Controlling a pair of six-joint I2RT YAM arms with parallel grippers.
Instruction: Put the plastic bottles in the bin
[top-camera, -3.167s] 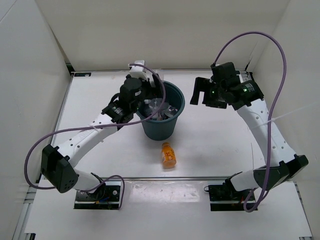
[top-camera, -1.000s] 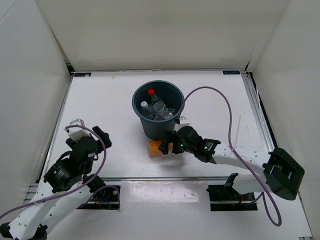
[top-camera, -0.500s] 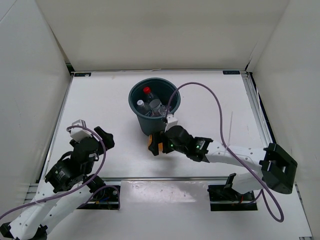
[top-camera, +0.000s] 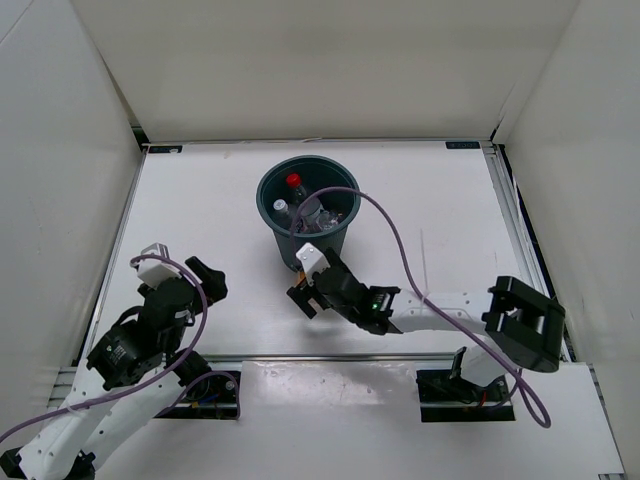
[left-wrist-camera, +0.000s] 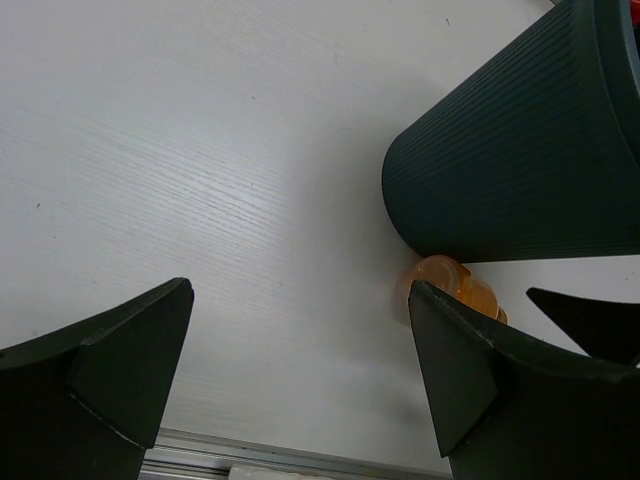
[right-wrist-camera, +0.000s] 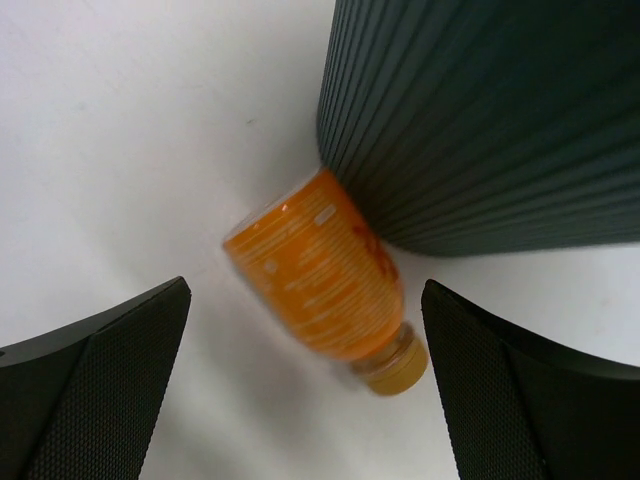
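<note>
One orange bottle is lying on its side on the white counter, and its body is touching the foot of the bin. Its cap is pointing away from the bin wall, and the bottle is looking a little blurred in the right wrist view.

One bin only is standing on the counter, upright. Inside it, clear bottles are lying together, among them a red-capped bottle. I am counting at least three, but I cannot tell the exact number, because they are overlapping and a purple cable is crossing over the rim.

Two arms are working here. The right arm is reaching low beside the bin. The right jaws are standing wide, and the orange bottle is lying between them, touching neither one.

The left arm is staying near the left front of the counter. The left jaws are also standing wide and are holding nothing. The orange bottle is lying well apart from them.
</note>
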